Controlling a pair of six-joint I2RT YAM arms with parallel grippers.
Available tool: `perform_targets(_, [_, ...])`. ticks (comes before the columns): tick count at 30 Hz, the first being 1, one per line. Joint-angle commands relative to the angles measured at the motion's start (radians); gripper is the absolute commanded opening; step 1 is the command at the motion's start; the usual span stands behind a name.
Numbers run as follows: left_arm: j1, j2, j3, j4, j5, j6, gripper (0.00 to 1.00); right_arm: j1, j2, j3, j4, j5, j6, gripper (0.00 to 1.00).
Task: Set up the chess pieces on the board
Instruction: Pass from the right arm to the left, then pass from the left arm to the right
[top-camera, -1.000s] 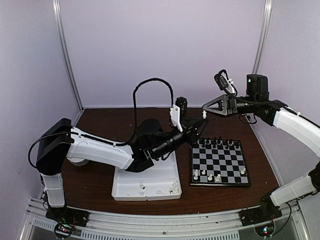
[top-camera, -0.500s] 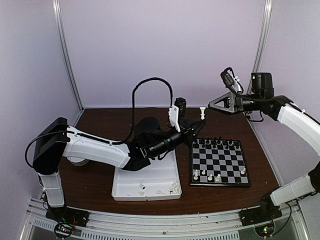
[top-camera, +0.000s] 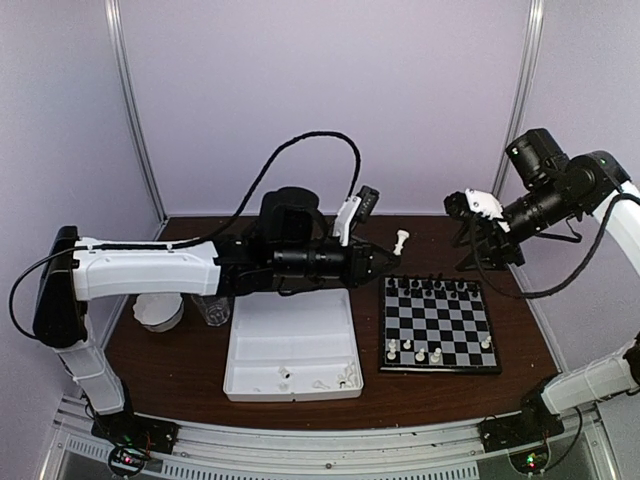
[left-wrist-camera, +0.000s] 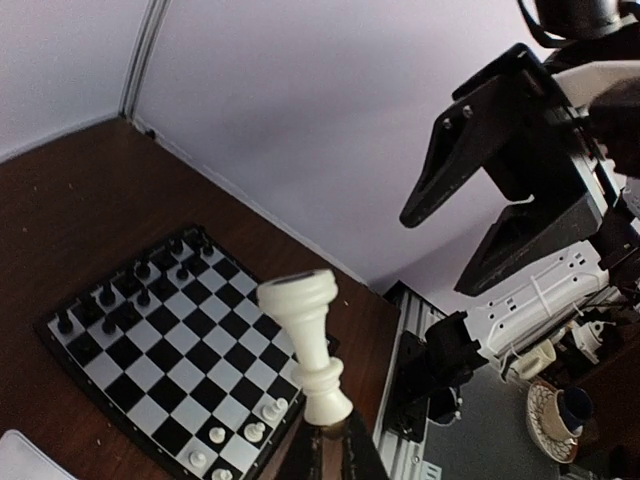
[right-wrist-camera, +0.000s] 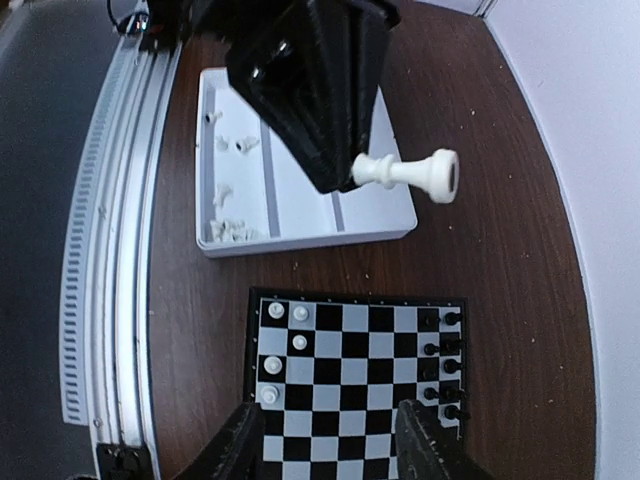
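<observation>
My left gripper (top-camera: 386, 256) is shut on the head of a white chess piece (top-camera: 401, 240), held in the air above the table just off the board's far left corner. In the left wrist view the white chess piece (left-wrist-camera: 306, 340) sticks up from the fingertips of the left gripper (left-wrist-camera: 326, 445). The board (top-camera: 446, 325) carries several black pieces (top-camera: 436, 286) along its far edge and several white pieces (top-camera: 420, 353) near its front edge. My right gripper (top-camera: 481, 260) hangs open and empty above the board's far right side. From the right wrist, the right gripper (right-wrist-camera: 330, 450) spans the board (right-wrist-camera: 355, 385).
A white compartment tray (top-camera: 290, 352) lies left of the board, with a few white pieces (top-camera: 346, 375) in its near right corner. A clear cup (top-camera: 215, 308) and a white dish (top-camera: 160, 312) stand left of the tray under the left arm.
The white piece has passed from the right gripper to the left one. The right gripper opened and drew back to the right. The left arm stretched out straighter and sank a little, keeping the piece.
</observation>
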Motion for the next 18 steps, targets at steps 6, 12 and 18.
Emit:
perform_targets(6, [0.044,0.079,0.128,-0.262,0.374,-0.253,0.00,0.221,0.005,-0.006,-0.001,0.494,-0.218,0.49])
perform_targets(12, [0.049,0.115,0.156,-0.265,0.470,-0.340,0.00,0.389,0.038,-0.047,0.077,0.619,-0.200,0.50])
perform_targets(18, [0.048,0.126,0.167,-0.254,0.525,-0.380,0.00,0.477,0.082,-0.052,0.083,0.638,-0.212,0.51])
